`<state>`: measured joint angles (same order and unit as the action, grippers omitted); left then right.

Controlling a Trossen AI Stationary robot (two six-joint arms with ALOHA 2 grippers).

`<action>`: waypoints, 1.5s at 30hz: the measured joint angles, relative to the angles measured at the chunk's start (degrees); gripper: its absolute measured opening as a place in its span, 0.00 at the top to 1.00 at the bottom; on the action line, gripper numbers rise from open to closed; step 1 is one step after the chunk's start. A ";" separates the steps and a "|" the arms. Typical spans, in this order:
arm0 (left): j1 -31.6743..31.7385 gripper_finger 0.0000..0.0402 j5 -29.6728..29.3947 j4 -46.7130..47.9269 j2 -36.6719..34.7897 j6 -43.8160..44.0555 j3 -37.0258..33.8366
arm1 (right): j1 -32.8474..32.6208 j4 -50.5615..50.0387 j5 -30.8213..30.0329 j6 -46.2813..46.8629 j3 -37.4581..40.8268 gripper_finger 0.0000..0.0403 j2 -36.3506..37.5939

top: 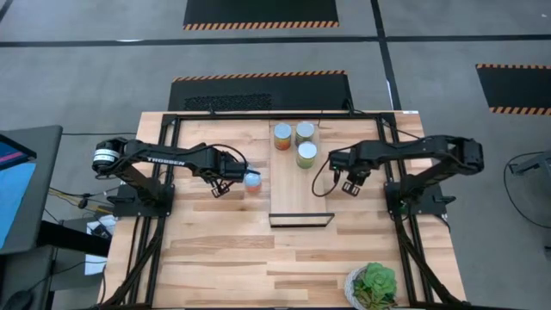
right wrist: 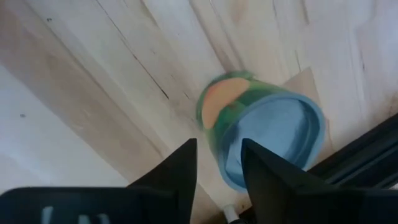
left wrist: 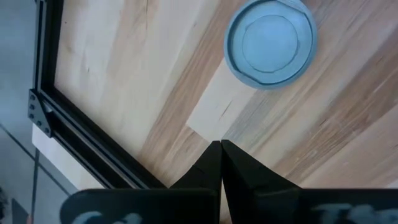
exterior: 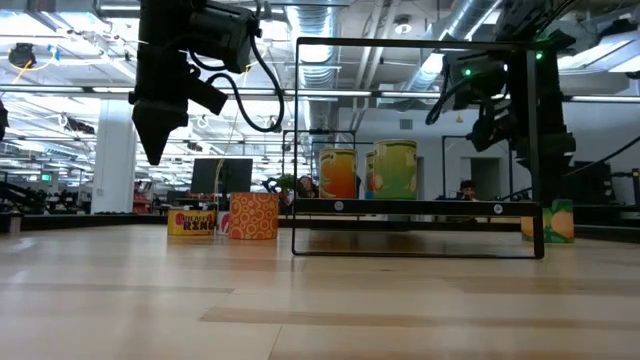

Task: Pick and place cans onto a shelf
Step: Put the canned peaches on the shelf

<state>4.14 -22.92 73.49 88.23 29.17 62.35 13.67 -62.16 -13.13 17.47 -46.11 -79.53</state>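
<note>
**Inspector A:** We begin with the shelf (top: 297, 185). It lies along the middle of the table (top: 215, 250), its black bracket edge at the near short end. At the far end we count three cans: an orange-labelled can (top: 282, 136), a can with a silver top (top: 305, 132) just beside it, and a green-labelled can (top: 306, 155) slightly nearer.

**Inspector B:** We confirm. In the low view the orange can (exterior: 338, 173) and the green one (exterior: 395, 169) stand upright on the raised board. What of the left arm?

**Inspector A:** The left gripper (top: 220, 183) hangs above the table to the left of the shelf, and its wrist view shows the gripper (left wrist: 221, 152) with fingers pressed together, holding nothing. A blue-topped can (top: 252, 181) stands upright just beside it, apart from the fingers, on the table rather than the shelf.

**Inspector B:** We note the same can (left wrist: 270, 42) from above in that wrist view, clear of the fingertips. And the right?

**Inspector A:** The right gripper (top: 352, 183) sits just right of the shelf. Its wrist view shows the fingers a little apart (right wrist: 219, 163), empty, over a green can (right wrist: 261, 134) standing near the black frame.

**Inspector B:** We add a leafy plant (top: 373, 287) at the table's near right edge.
</note>
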 joint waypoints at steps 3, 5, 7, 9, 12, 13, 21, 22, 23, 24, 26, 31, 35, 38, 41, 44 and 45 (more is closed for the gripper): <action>0.00 1.00 0.00 -0.06 0.00 0.02 0.00 | 0.07 0.23 -0.11 0.01 0.00 0.61 -2.17; 0.00 1.00 0.00 -0.20 -0.01 0.00 0.00 | 0.28 0.17 -0.33 0.05 -0.08 0.62 -3.47; 0.00 1.00 -0.02 -0.66 -0.02 0.00 0.00 | 0.29 -0.05 -0.57 0.04 -0.11 0.66 -4.45; 0.00 1.00 -0.02 -1.46 -0.02 0.00 0.00 | 0.24 -0.32 -0.77 0.05 -0.14 0.74 -4.87; 0.00 1.00 -0.02 -1.61 -0.02 0.02 0.00 | 0.20 -0.60 -0.60 0.16 -0.13 0.89 -4.37; 0.00 1.00 -0.02 -1.68 -0.02 0.02 0.00 | 0.18 -0.60 -0.19 0.08 -0.11 0.94 -3.73; 0.00 1.00 0.00 -2.22 -0.02 0.02 0.00 | -4.72 -5.78 0.54 3.86 -2.60 0.97 2.63; 0.00 1.00 0.00 -2.34 -0.02 0.02 0.00 | -5.70 -6.77 0.86 4.26 -3.54 0.98 3.39; 0.00 1.00 0.00 -2.42 -0.02 0.02 0.00 | -6.59 -7.30 1.23 4.83 -4.57 0.98 3.98; 0.00 1.00 0.00 -2.44 -0.02 0.02 0.00 | -7.57 -7.54 1.50 5.36 -5.57 0.98 4.57; 0.00 1.00 0.01 -2.52 -0.02 0.02 0.00 | -9.46 -7.87 1.99 6.43 -8.03 0.97 5.30; 0.00 1.00 0.00 -2.55 -0.04 -0.71 0.00 | -13.21 -6.54 2.75 6.34 -14.14 0.98 4.46; 0.00 1.00 -0.21 -3.35 -0.04 -1.38 0.00 | -14.91 -5.81 2.75 4.72 -18.78 0.98 1.30; -0.22 1.00 -0.46 -7.16 -0.04 -5.24 0.00 | -15.48 -6.30 2.75 3.23 -21.61 0.97 -2.14; -0.87 1.00 -0.06 -12.36 -0.04 -10.56 0.00 | -15.56 -6.39 2.70 1.04 -24.08 0.98 -5.46; -1.47 1.00 -0.01 -16.99 -0.04 -15.59 0.00 | -15.54 -6.19 2.64 -1.06 -25.53 0.98 -8.46; -1.62 1.00 -0.02 -18.39 -0.04 -17.22 0.00 | -15.55 -6.10 2.55 -1.48 -26.11 0.97 -9.52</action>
<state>2.52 -22.94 55.10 88.18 11.95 62.35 -1.88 -68.26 -10.57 15.99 -72.22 -89.05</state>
